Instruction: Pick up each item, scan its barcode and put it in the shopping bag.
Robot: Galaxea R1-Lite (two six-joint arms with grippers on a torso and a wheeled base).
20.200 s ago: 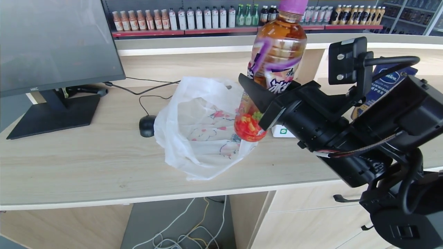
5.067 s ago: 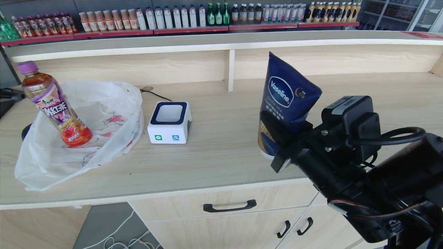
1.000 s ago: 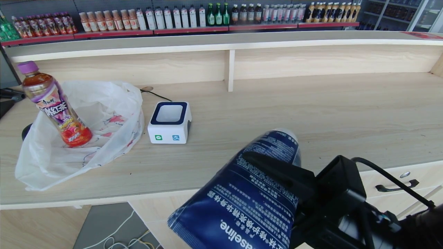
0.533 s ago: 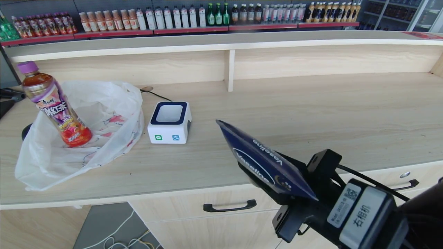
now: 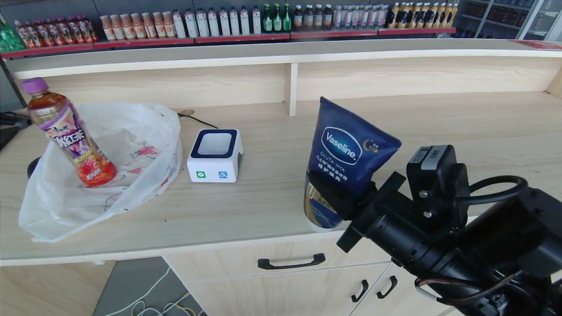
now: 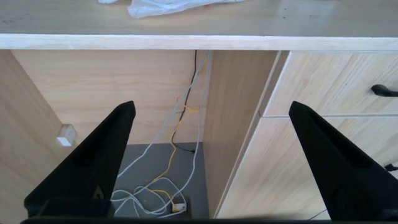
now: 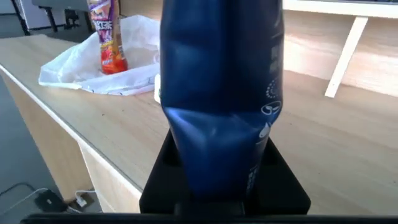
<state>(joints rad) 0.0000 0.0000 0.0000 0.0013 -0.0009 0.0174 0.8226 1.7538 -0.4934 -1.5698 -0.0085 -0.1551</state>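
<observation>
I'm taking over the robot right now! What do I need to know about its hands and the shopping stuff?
Right gripper: shut on the blue tube, held upright with its cap down, at the front edge of the counter.
Left gripper: open and empty, low in front of the counter.
Tea bottle: stands in the open shopping bag at the counter's left end.
Scanner: on the counter between the bag and the tube.
Done: the bottle is bagged.
Left: the tube probably goes to the scanner next, then into the bag.
</observation>
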